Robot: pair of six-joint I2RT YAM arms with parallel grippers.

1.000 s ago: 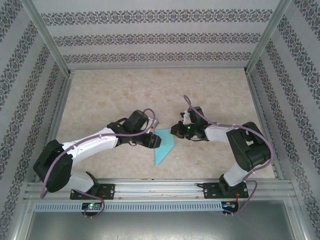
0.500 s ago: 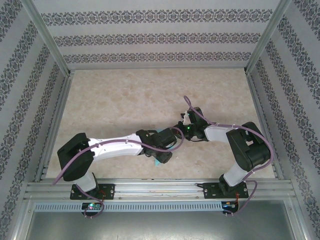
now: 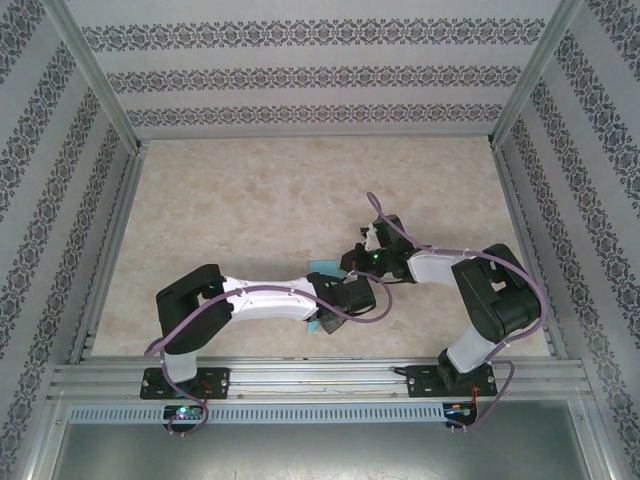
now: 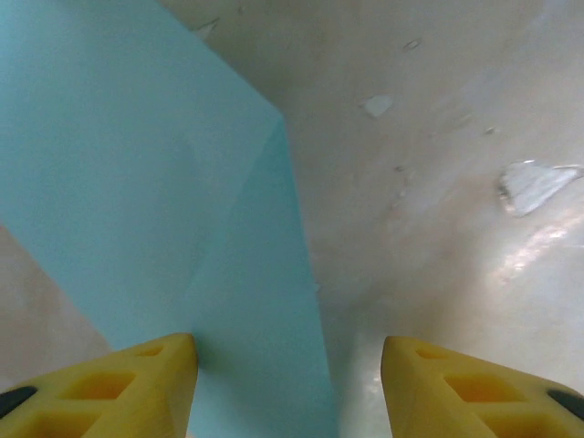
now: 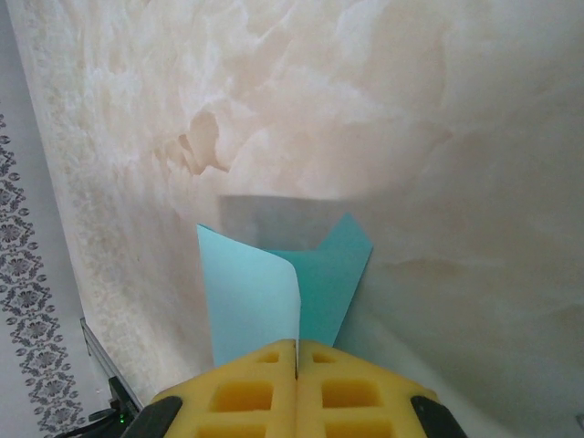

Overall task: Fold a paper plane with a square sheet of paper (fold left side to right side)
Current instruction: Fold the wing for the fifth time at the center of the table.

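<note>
1. While clamped shut, shows no gap at the right gripper (image 5: 297, 351): yellow pads (image 5: 242, 392) pressed flat together, with one pale flap of the square sheet of paper (image 5: 319, 269) pinched in the seam.
2. Curls that flap up off the table (image 5: 438, 137), with a darker turquoise layer lying lower behind it and ending in a point on the far side.
3. Seen from above, sits near the middle of the table's near half, between the two wrists and mostly hidden beneath the left arm (image 3: 265, 297); turquoise slivers peek out on the far and near sides of that arm.
4. Reaches rightward and low across the table, that left arm, wrist just beside the right wrist.
5. For the left gripper (image 4: 287, 351): parted with a wide gap, clasping nothing; yellow fingertips (image 4: 151, 379) well apart above the sheet.
6. Between those tips: a long straight edge of the paper running away from the camera, one diagonal crease visible, bare marbled table to the right.
7. Cannot tell whether the left-hand tip touches the paper beneath it.
</note>
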